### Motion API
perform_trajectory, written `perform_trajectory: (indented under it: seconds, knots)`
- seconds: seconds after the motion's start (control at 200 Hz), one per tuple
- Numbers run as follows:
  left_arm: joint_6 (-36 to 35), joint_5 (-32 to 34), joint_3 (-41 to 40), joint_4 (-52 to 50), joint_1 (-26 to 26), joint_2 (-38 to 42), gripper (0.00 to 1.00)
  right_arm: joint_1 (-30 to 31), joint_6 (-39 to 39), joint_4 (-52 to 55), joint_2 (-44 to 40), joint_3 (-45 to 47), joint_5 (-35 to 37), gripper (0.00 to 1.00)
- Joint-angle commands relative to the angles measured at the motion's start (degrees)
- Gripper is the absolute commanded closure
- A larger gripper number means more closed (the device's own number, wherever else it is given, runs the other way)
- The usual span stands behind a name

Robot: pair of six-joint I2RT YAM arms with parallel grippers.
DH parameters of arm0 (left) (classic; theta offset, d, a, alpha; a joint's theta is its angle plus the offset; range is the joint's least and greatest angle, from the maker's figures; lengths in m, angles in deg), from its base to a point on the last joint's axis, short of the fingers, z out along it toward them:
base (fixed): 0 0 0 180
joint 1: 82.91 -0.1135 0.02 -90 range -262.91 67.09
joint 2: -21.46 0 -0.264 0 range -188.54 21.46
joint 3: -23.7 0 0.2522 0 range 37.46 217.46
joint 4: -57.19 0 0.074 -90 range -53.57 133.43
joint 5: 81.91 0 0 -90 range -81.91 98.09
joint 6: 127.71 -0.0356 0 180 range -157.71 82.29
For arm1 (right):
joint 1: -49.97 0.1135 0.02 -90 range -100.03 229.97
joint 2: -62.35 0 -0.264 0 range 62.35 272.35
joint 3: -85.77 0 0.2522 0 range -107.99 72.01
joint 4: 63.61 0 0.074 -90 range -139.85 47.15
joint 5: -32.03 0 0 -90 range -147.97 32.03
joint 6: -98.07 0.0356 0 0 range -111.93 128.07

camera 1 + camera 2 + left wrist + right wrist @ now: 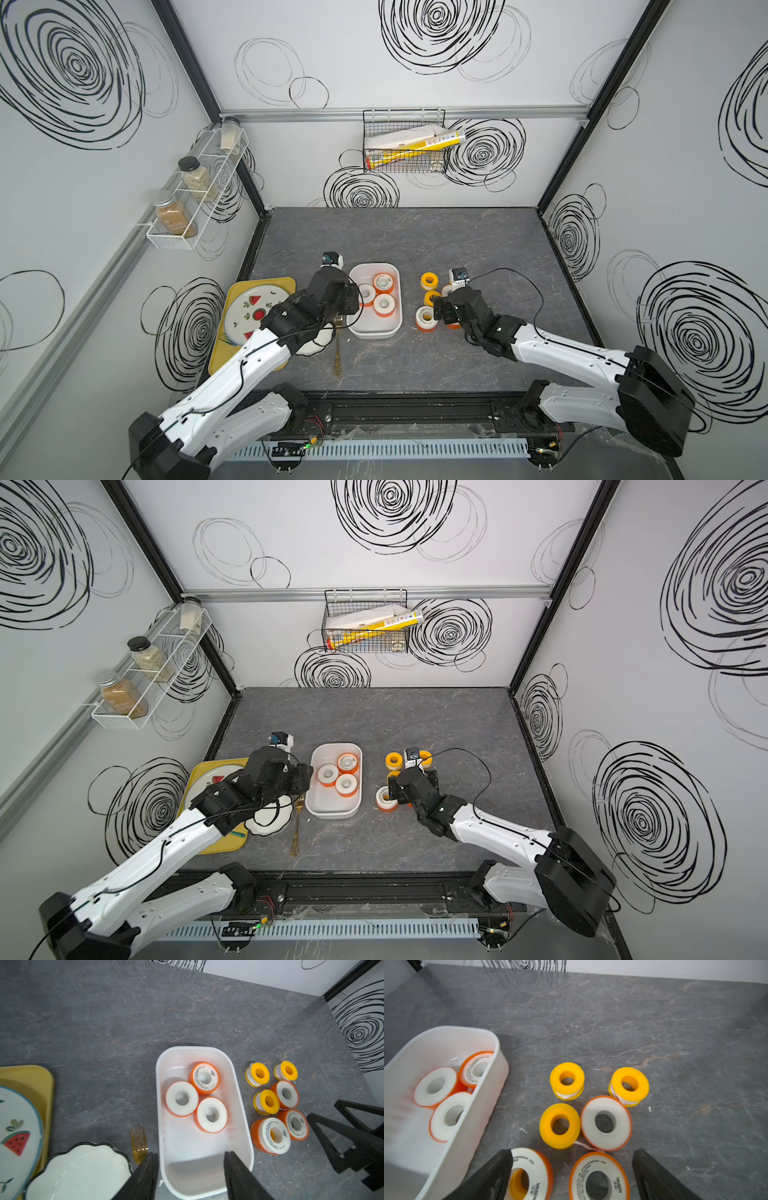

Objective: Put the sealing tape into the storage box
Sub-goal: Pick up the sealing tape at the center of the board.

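Note:
The white storage box (374,332) stands mid-table and holds three orange-spooled rolls of sealing tape (204,1078) (181,1098) (211,1114) lying flat. Several more rolls, orange (606,1123) and yellow (566,1080), sit in a cluster on the table just right of the box. My left gripper (191,1154) hovers over the box's near end, open, with nothing between its fingers. My right gripper (572,1152) is open above the cluster's near side. A labelled orange roll (599,1178) lies between its fingers, and a tilted one (529,1172) sits by one finger.
Left of the box lie a gold fork (337,353), a white scalloped dish (316,345) and a yellow tray (232,299) with a watermelon plate (253,311). A spice rack (195,195) and a wire basket (405,143) hang on the walls.

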Motion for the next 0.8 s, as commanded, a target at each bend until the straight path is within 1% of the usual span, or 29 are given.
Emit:
perform_trajectory:
  seconds: [0.0, 0.085, 0.135, 0.456, 0.796]
  knots:
    - [-1.02, 2.60, -1.74, 0.87, -0.67, 4.23, 0.37, 0.74, -2.60, 6.99, 4.30, -3.80, -6.80, 0.03]
    - [-1.39, 3.02, -2.93, 2.32, -0.72, 6.82, 0.32, 1.90, -3.21, 7.99, 6.65, -5.40, -7.40, 0.00]
    - [-1.34, 3.16, -3.31, 2.47, -0.80, 7.53, 0.29, 2.30, -3.26, 8.98, 8.25, -6.52, -7.78, 0.00]
    - [-1.55, 2.54, -3.33, 2.55, -1.34, 7.71, 0.28, 4.54, -3.84, 11.37, 16.63, -10.11, -8.65, 0.00]
    - [-1.69, 2.13, -3.42, 2.63, -1.64, 7.12, 0.28, 4.64, -3.11, 10.09, 19.85, -10.63, -9.34, 0.01]
